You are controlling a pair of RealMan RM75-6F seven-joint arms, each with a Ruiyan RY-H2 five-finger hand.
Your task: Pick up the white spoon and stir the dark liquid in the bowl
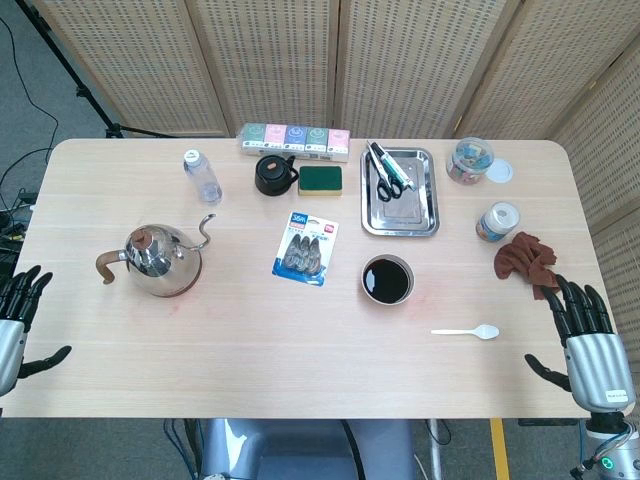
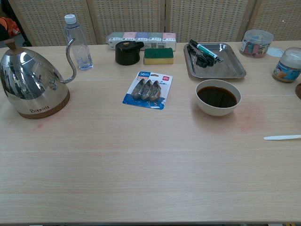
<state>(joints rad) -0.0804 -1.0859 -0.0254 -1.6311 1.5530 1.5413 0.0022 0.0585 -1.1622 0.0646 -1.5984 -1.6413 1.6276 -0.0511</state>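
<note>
Reaching for the white spoon (image 1: 466, 331), we see it lying crosswise on the table (image 1: 300, 370) below the bowl (image 1: 387, 279), nearest our empty, spread right hand (image 1: 585, 335); the left hand (image 1: 18, 320) also holds nothing.

1. I count one white spoon (image 1: 467, 332), one bowl (image 1: 387, 279) of dark liquid.
2. One steel kettle (image 1: 158, 259), one clear bottle (image 1: 201, 176).
3. One metal tray (image 1: 400, 192); on it one pair of scissors (image 1: 389, 180), two pens (image 1: 381, 160) as far as I can tell.
4. Two jars (image 1: 469, 161), one loose white lid (image 1: 498, 171).
5. One green sponge (image 1: 321, 179), one black pot (image 1: 274, 175), one brown cloth (image 1: 526, 259).
6. One blister pack (image 1: 306, 248) holding three clips.
7. One row of boxes (image 1: 295, 140), five units.
8. Two hands: left hand (image 1: 15, 325), right hand (image 1: 588, 345).
</note>
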